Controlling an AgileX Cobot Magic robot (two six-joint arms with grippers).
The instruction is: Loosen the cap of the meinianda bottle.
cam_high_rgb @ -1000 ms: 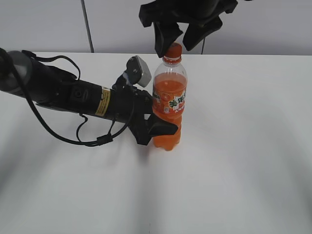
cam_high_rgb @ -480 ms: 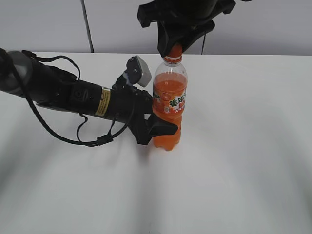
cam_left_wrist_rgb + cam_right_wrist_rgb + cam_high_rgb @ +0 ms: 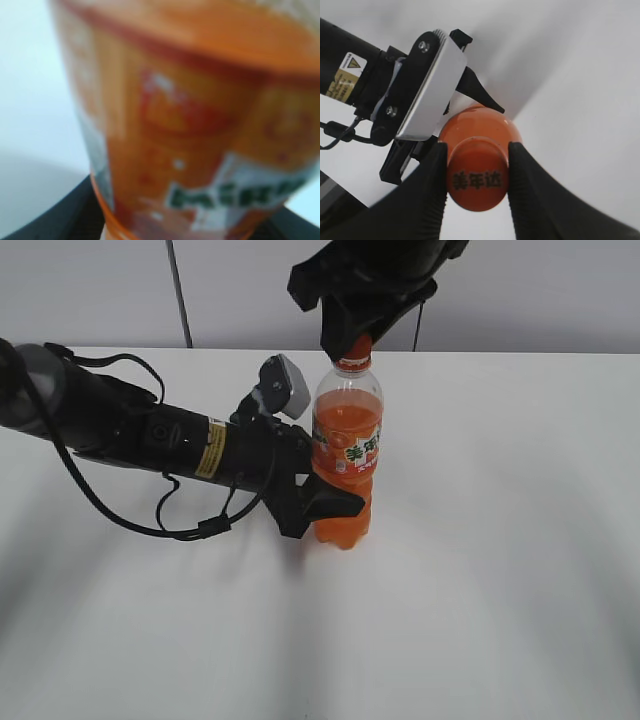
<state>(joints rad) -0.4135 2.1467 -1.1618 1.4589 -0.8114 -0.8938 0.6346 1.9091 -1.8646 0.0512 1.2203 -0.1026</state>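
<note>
Meinianda bottle (image 3: 346, 455), the tall clear plastic one full of orange soda with the orange-white-green label, stands upright near the middle of the plain white table (image 3: 500, 570), long axis straight up. Only one bottle, nothing else loose on the table.

Two black arms. The left pincer (image 3: 325, 502) comes in low from the left, lying nearly flat over the table, and is clamped around the bottle's ribbed lower body just under the label. Its wrist camera is so close it shows only blurry label, but the outside view has the black fingers wrapped around both sides.

The right pincer (image 3: 476, 175) hangs right over the bottle, pointing down along that same upright axis. Its two dark fingers (image 3: 431, 190) are pressed onto opposite sides of the small round orange plastic screw cap (image 3: 477, 177), one cap, with tiny dark lettering on top. So it's gripping the cap, no gap on either side that I can see.

What matters, I'd say: cap sits dead centre between the right fingers, so the twist should run around the bottle's vertical axis while the left arm keeps the body from spinning.
</note>
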